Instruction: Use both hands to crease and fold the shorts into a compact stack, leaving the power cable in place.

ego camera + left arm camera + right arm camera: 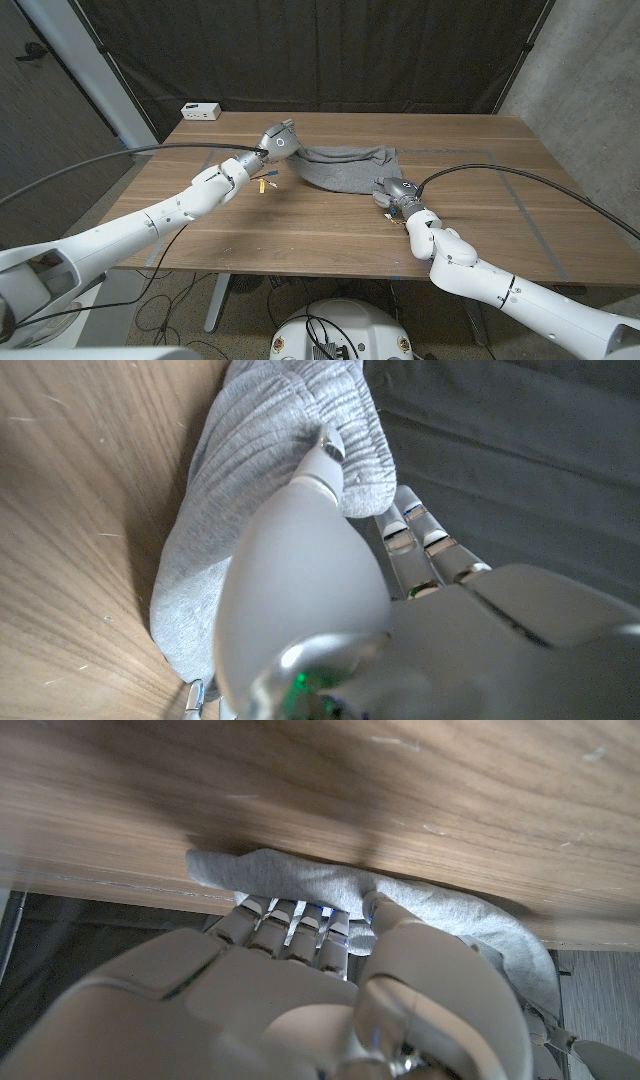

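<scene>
the grey shorts (345, 167) lie spread on the wooden table (300, 220), toward its far side and about midway across. the left hand (279, 143) is at their left end, and in the left wrist view its fingers (420, 530) curl around a bunched fold of the fabric (270, 470), so it grips the shorts. the right hand (393, 190) is at the near right corner, where the right wrist view shows its fingers (290, 925) partly open at the cloth's edge (300, 875); a small white box (201, 111) sits at the table's far left corner.

shorts (345, 165): you see plain heather grey, ribbed at one edge
table (300, 225): brown wood grain
left hand (278, 143): white and grey
right hand (395, 190): same
box (201, 111): at your 11 o'clock, white, perhaps dark-marked
</scene>
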Motion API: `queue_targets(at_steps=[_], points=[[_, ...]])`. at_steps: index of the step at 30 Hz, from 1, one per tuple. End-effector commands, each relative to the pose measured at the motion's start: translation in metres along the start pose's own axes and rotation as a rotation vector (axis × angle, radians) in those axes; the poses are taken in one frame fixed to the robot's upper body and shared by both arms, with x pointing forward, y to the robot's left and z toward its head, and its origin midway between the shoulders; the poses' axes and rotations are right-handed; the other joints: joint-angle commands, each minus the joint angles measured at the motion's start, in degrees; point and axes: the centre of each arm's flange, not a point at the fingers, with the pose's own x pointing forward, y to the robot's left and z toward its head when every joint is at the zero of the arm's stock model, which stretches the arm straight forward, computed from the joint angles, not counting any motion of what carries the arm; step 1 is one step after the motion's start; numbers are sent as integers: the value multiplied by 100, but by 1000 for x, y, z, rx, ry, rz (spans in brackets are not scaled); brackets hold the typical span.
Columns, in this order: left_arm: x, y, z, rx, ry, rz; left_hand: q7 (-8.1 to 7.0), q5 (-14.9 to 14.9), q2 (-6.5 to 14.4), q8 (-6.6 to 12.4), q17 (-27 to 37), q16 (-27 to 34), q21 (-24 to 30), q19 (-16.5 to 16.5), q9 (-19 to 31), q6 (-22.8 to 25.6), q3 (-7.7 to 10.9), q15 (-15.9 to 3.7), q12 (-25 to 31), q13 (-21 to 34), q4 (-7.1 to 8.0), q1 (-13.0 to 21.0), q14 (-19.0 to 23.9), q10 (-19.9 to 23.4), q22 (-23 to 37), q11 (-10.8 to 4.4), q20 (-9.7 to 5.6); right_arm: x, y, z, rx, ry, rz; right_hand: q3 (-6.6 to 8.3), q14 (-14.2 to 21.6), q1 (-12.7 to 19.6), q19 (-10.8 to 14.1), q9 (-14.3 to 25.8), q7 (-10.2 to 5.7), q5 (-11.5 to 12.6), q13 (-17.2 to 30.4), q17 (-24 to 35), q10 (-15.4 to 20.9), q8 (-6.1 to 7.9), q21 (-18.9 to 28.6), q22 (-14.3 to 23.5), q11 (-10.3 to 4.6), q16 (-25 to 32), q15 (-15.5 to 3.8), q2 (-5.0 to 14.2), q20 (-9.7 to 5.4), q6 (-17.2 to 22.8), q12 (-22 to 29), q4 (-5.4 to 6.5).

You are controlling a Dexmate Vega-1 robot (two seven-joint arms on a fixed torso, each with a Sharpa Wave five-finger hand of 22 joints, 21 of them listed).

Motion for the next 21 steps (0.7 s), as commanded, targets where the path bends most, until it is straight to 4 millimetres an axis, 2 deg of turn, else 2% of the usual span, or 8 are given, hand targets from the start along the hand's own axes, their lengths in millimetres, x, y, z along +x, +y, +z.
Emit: queue_targets(at_steps=[1,21], points=[[10,18,-18,132,-53,54,2,37,-44,29,31,59,35,0,3,74,-50,-988,-1,10,8,11,79,64,23,1,-72,-2,1,-2,2,-2,4,42,14,72,19,17,-14,-23,22,28,40,-24,4,32,-35,37,-626,-9,36,47,3,2],[38,39,-33,242,-110,105,9,84,-63,24,36,52,66,-32,-5,156,-135,-983,-51,-11,33,46,94,99,30,-20,-88,-10,4,-6,10,3,5,60,-41,84,-37,19,-20,-28,23,28,27,-44,-19,32,-48,18,-645,-15,27,45,-16,5]])
